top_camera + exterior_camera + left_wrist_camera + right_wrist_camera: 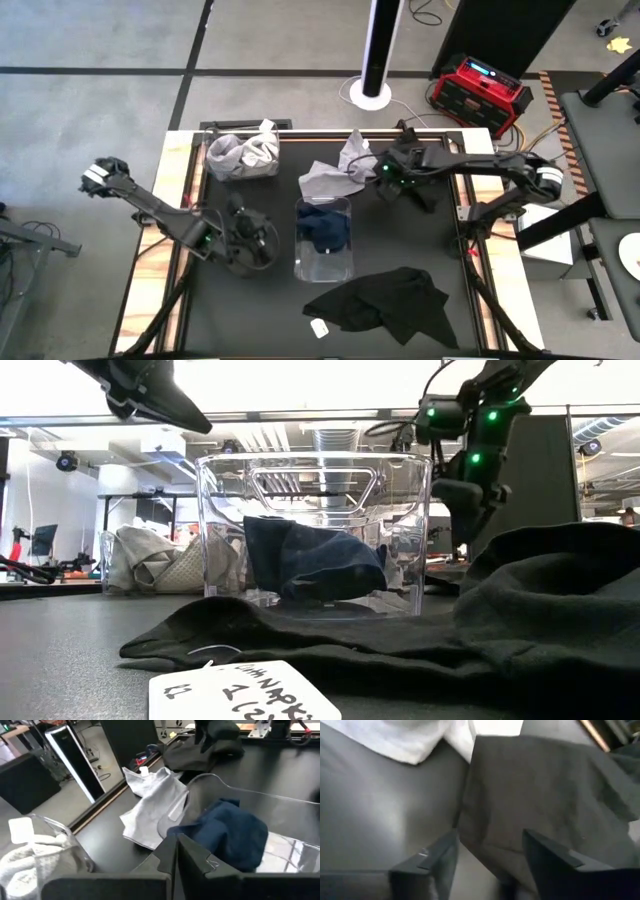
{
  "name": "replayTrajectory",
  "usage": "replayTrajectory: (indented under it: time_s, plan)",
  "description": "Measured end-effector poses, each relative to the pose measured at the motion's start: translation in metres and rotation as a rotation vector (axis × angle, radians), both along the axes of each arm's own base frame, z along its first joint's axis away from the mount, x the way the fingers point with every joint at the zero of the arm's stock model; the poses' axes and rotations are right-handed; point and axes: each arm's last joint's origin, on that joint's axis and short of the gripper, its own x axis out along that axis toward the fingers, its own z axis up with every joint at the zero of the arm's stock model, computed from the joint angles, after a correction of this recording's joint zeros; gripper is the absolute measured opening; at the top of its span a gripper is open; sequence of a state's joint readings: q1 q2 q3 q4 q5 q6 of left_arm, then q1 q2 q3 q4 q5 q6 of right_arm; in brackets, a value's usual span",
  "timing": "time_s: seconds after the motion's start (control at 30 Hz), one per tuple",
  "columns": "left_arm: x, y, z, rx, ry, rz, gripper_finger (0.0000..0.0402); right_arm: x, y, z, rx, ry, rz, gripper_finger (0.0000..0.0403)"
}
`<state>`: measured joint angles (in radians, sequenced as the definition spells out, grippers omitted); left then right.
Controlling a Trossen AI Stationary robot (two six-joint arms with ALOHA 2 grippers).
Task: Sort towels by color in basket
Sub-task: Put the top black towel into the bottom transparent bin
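Black tabletop (250, 320): my right gripper (490, 855), fingers spread, hovers over a dark towel (545, 795) at two o'clock; I should pinch one layer only. Left gripper (175, 865) waits, pressed together.

The left arm reaches in from the left edge, its left gripper (250, 240) high over the middle-left part of the table, fingers (197, 865) closed together. The right arm stretches from the right side toward the far middle, its right gripper (385, 178) pointed down with fingers (547, 857) spread apart.
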<state>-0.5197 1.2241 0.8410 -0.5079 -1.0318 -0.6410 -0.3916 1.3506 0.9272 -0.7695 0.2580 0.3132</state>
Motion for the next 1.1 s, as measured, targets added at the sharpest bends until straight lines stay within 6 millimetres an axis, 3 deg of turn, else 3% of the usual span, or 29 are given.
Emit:
replayTrajectory:
  time_s: [0.17, 0.37, 0.5, 0.7, 0.87, 1.1]
  plan:
    - [0.004, -0.005, -0.008, -0.050, -0.030, 0.036, 0.0000, 0.006, -0.002, -0.016, 0.028, 0.075, 0.036, 0.0265]
    - [0.010, -0.008, -0.019, 0.030, 0.029, 0.035, 0.0000, 0.007, -0.003, -0.021, 0.036, 0.089, 0.027, 0.0293]
    - [0.011, -0.008, -0.022, 0.113, 0.062, 0.041, 0.0000, 0.007, -0.004, -0.020, 0.038, 0.081, 0.011, 0.0293]
    - [0.011, -0.009, -0.026, 0.076, 0.097, -0.003, 0.0000, 0.010, -0.010, -0.022, 0.026, 0.041, -0.004, 0.0280]
    - [0.008, -0.010, -0.050, 0.031, 0.156, -0.148, 0.0000, 0.017, -0.013, -0.032, 0.044, 0.037, -0.010, 0.0274]
    - [0.004, -0.010, -0.067, 0.020, 0.036, -0.328, 0.0000, 0.016, -0.017, -0.044, 0.093, 0.089, 0.004, 0.0281]
